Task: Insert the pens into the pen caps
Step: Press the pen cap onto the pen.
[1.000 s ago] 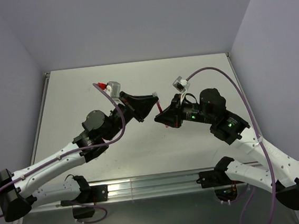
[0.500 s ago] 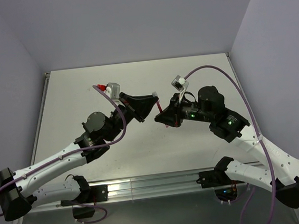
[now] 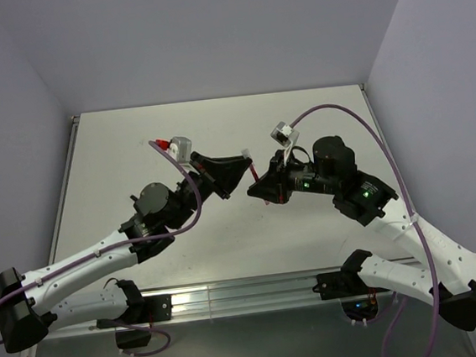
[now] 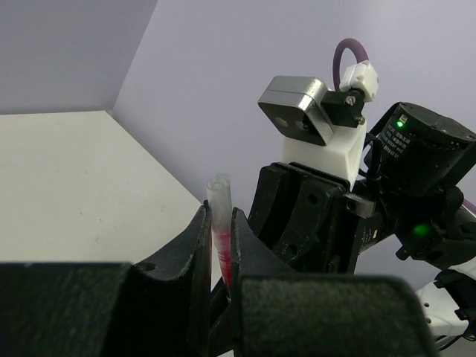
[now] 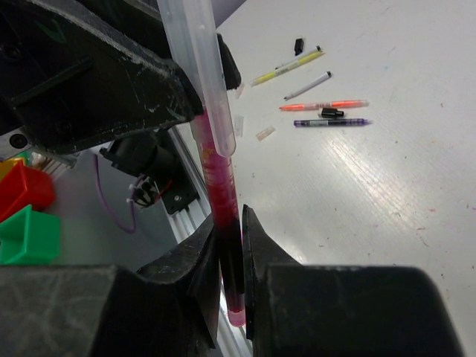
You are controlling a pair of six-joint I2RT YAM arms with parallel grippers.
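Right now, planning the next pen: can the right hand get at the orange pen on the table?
Probably not yet: the right hand is shut on the red pen, whose tip sits in the clear cap the left hand holds. The orange pen itself lies uncovered.

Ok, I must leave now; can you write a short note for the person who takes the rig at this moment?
Left gripper: shut on a clear cap, above the table.
Right gripper: shut on the red pen; its tip looks entered in that cap, seating unconfirmed.
Lying on the table: yellow pen, two white-black pens, orange pen, purple pen, with loose caps beside.
Done: none fully.
Left: finish red, then those five.
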